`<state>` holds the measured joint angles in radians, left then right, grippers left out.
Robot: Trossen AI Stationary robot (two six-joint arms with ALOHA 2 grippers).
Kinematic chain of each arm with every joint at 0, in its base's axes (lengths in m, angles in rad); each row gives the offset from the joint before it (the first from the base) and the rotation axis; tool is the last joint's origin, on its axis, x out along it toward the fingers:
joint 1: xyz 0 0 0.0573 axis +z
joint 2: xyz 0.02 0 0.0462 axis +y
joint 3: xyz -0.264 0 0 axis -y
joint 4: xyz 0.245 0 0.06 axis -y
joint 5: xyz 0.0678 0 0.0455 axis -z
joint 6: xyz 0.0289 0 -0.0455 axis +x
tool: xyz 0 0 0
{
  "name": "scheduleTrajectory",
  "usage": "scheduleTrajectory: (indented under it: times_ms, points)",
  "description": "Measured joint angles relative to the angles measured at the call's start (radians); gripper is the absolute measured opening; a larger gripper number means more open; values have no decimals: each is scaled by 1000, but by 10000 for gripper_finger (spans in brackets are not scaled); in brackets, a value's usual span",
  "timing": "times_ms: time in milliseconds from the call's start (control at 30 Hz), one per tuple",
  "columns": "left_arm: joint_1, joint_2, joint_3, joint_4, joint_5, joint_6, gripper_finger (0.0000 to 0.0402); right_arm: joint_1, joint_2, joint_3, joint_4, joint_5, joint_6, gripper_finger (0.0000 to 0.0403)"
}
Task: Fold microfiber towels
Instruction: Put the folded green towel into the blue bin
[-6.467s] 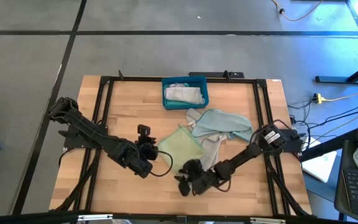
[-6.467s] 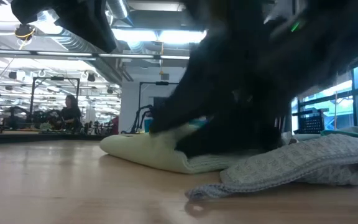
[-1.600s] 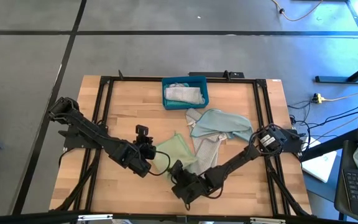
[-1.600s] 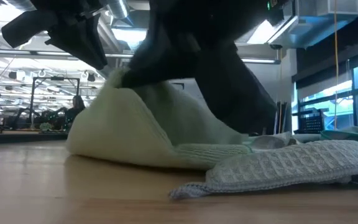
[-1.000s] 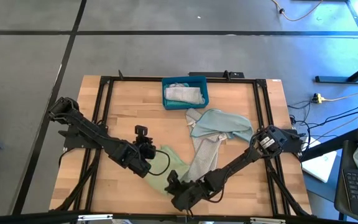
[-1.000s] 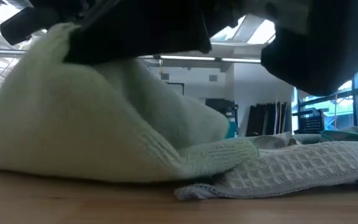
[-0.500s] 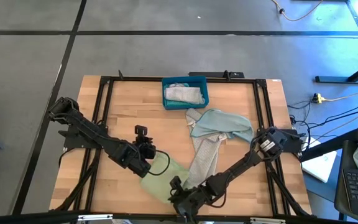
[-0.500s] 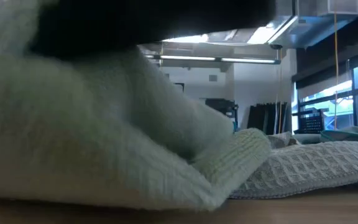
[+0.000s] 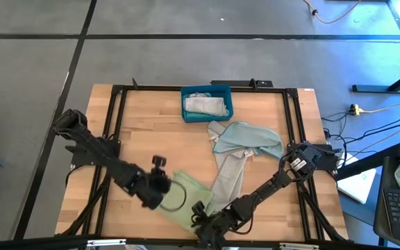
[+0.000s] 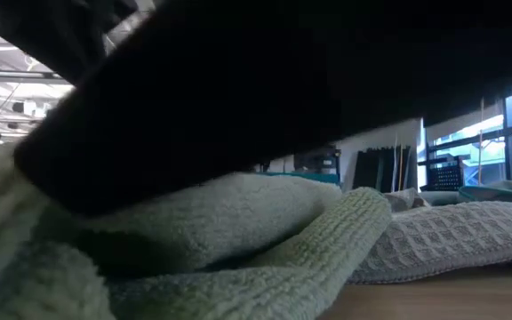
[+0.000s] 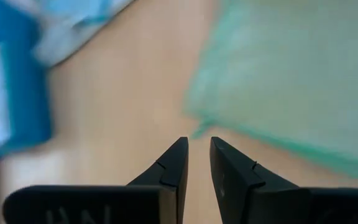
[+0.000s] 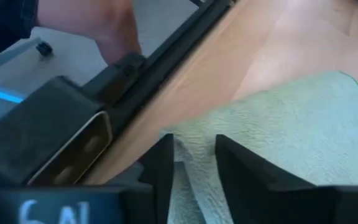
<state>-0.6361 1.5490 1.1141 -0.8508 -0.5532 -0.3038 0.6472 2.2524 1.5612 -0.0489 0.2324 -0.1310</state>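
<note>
The pale green microfiber towel (image 9: 186, 196) lies spread on the wood by the table's near edge and fills the front of the low view (image 10: 194, 258). My right gripper (image 9: 200, 214) stands open at its near corner, with towel (image 12: 194, 171) showing between the two fingers. My left gripper (image 9: 165, 182) hovers just short of the towel's far left corner (image 11: 199, 129), open by a narrow gap with nothing in it. A grey waffle towel (image 9: 228, 173) and a pale blue one (image 9: 248, 139) lie to the right. My right gripper slants down over the green towel's near corner (image 12: 197, 155), close to the table's near edge, with one finger on each side of a strip of the cloth. I cannot tell whether the fingers touch it. The cloth has raised folds near the low camera.
A blue bin (image 9: 207, 103) holding a pale towel stands at the far middle. Black frame rails (image 9: 117, 132) run along the table's sides and along its near edge (image 12: 166, 68). Beyond that near rail, something like a person's hand (image 12: 104, 25) shows. Bare wood lies at the far left.
My right gripper has drawn the green towel toward the table's near edge. The towel, fairly flat before, now rises in thick folds close to the low camera. My left gripper has swung toward the near left and stands off the towel's corner.
</note>
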Motion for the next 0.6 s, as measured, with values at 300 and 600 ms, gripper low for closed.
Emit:
scheduleTrajectory:
  times_ms: [300,600]
  points:
    - [-166,14,0,306,127,159,66,0,0,0,16,5,-1,178]
    - [-189,157,0,392,249,191,173,2,0,0,13,9,-9,180]
